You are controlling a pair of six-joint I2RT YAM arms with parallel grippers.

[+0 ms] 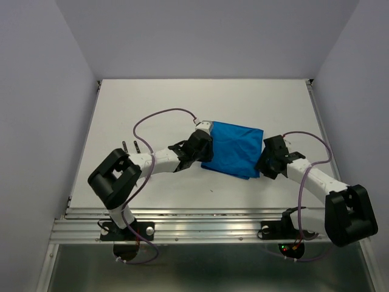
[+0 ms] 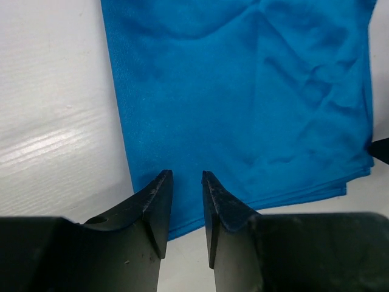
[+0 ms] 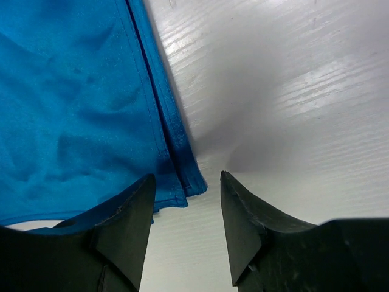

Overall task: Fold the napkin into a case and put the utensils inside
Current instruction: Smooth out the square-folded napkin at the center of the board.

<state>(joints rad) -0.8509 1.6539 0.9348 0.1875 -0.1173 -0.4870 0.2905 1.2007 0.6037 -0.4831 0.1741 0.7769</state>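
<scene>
The bright blue napkin [image 1: 234, 149] lies folded into a layered rectangle at the table's middle. My left gripper [image 1: 205, 151] is at its left edge. In the left wrist view its jaws [image 2: 185, 174] stand a little apart over the napkin's [image 2: 243, 91] near hem, with nothing between them. My right gripper [image 1: 262, 167] is at the napkin's near right corner. In the right wrist view it [image 3: 187, 175] is open and low, with the corner of the napkin [image 3: 73, 109] just ahead of the gap. Two thin dark utensils [image 1: 129, 146] poke out behind the left arm, mostly hidden.
The white table [image 1: 182, 103] ends in raised side rails and a metal frame at the near edge. The left arm's cable [image 1: 164, 112] loops over the table left of the napkin. The right arm's cable [image 1: 316, 143] arches at the right.
</scene>
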